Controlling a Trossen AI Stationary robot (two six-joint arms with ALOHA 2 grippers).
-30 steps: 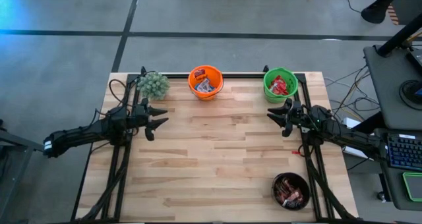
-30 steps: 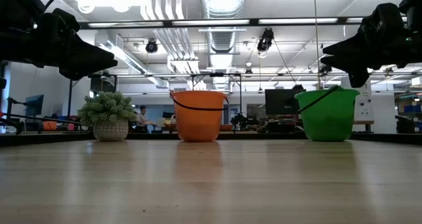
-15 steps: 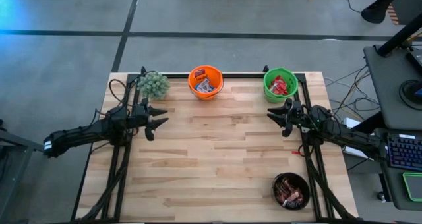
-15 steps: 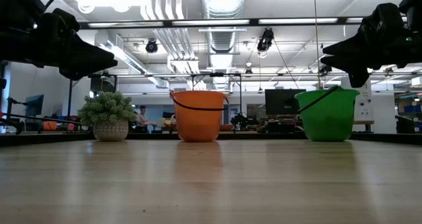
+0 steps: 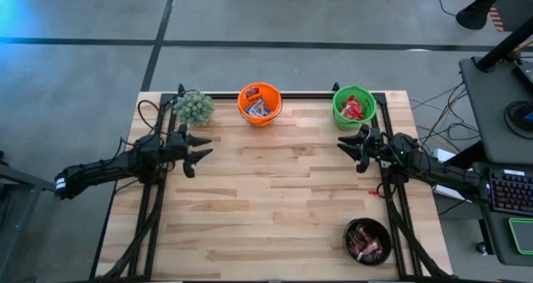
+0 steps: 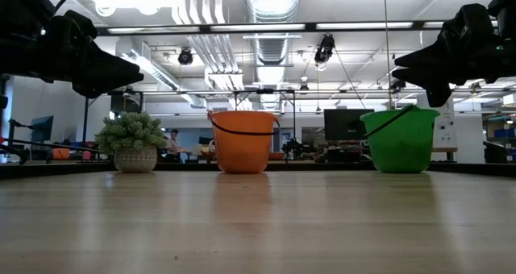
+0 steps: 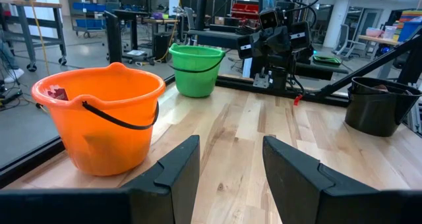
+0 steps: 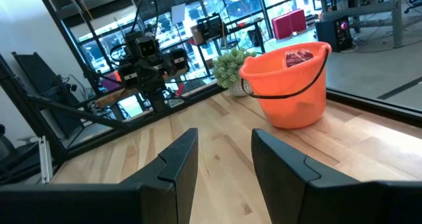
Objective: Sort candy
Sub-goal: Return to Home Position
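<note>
Homing step, sorting seemingly finished.
Left hand (image 5: 202, 146) by the left edge, right hand (image 5: 343, 146) by the right edge, both spread apart and empty. Candy (image 5: 259, 108) only in orange bucket (image 5: 242, 102) and green bucket (image 5: 336, 105) at the far edge and in black bucket (image 5: 349, 233) at the near right corner. Open worktop (image 5: 275, 191) between; next, probably just settling both arms.

The floor (image 5: 83, 75) is grey, crossed by dark lines (image 5: 250, 42). Right of the table (image 5: 275, 191) stands a desk (image 5: 491, 91) with a keyboard (image 5: 508, 189), and cables (image 5: 437, 108) trail beside it. Overhead, a round duct (image 6: 271, 0) and strip lights (image 6: 355, 25) run under a white ceiling. Shelves (image 7: 92, 0) stand farther off.
</note>
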